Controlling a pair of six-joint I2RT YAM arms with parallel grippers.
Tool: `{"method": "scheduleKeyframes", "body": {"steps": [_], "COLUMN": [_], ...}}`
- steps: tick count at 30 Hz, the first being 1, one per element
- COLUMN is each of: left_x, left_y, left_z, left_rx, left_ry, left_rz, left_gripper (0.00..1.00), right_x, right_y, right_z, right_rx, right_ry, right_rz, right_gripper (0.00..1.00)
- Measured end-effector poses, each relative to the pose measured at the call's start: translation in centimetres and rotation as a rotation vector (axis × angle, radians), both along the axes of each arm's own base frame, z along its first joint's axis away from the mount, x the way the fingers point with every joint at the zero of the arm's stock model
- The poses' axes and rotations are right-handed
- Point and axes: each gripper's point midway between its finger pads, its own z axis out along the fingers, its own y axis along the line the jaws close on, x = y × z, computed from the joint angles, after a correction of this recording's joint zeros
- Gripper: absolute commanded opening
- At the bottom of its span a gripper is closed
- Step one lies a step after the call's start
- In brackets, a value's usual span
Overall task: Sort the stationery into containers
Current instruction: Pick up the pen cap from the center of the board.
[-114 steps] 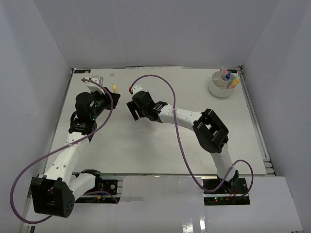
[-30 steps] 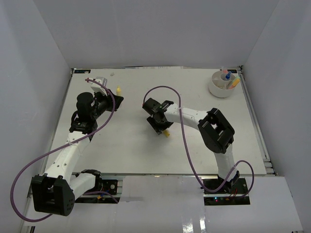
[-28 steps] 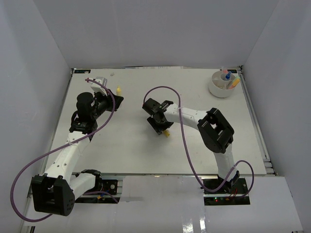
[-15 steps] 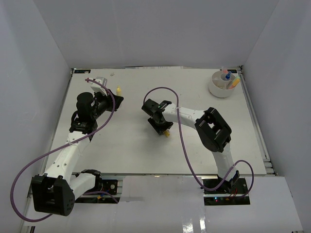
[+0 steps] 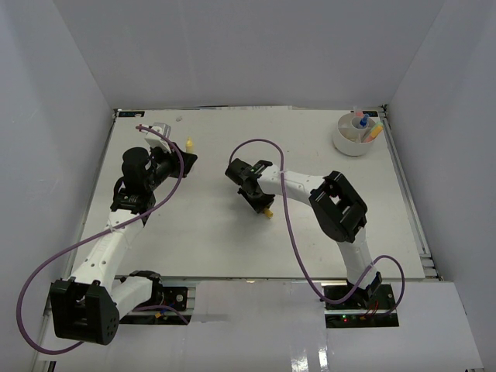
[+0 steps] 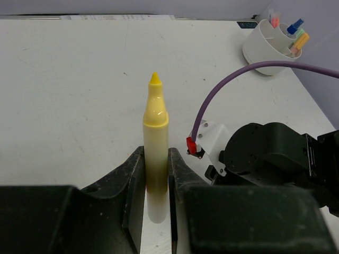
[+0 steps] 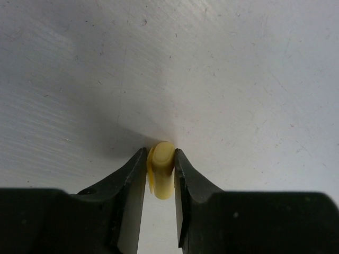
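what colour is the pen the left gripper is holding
Yellow: the uncapped highlighter, tip up between the left gripper fingers, shows best in the left wrist view.

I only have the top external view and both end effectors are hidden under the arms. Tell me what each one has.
Observer: The left end effector is shut on an uncapped yellow highlighter, tip pointing away from the wrist.
Operator: Now the right one.
Observer: The right end effector has closed on a small yellow cap, down at the table.
Operator: Report the tub's contents.
Observer: The left wrist view shows pink, blue, green and orange pens standing in the white tub.
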Motion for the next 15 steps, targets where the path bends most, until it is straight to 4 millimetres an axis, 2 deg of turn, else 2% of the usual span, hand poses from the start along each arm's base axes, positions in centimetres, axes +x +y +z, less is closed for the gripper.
{"method": "scheduleKeyframes", "body": {"steps": [3, 5, 8, 10, 15], "left_x": [-0.1, -0.3, -0.7, -1.1, -2.7], "left_y": [-0.2, -0.5, -1.1, -1.7, -3.8], "left_z": [0.0, 0.1, 0.4, 0.7, 2.0], "left_rx": [-0.002, -0.005, -0.013, -0.021, -0.047], "left_ry": [-0.001, -0.001, -0.011, -0.026, -0.080], "left_rz": [-0.011, -0.031, -0.078, -0.121, -0.279], "left_gripper": [0.14, 0.14, 0.14, 0.14, 0.13], "right_x": [0.1, 0.1, 0.1, 0.2, 1.5], "right_y": [0.0, 0.3, 1.3, 2.1, 4.2], "right_z": [0.2, 0.8, 3.3, 6.3, 17.3], "right_rx": [0.003, 0.028, 0.130, 0.218, 0.526], "right_ry": [-0.007, -0.016, -0.042, -0.087, -0.290], "right_rz": [-0.003, 0.000, 0.019, 0.040, 0.116], "right_gripper": [0.10, 0.08, 0.08, 0.08, 0.08]}}
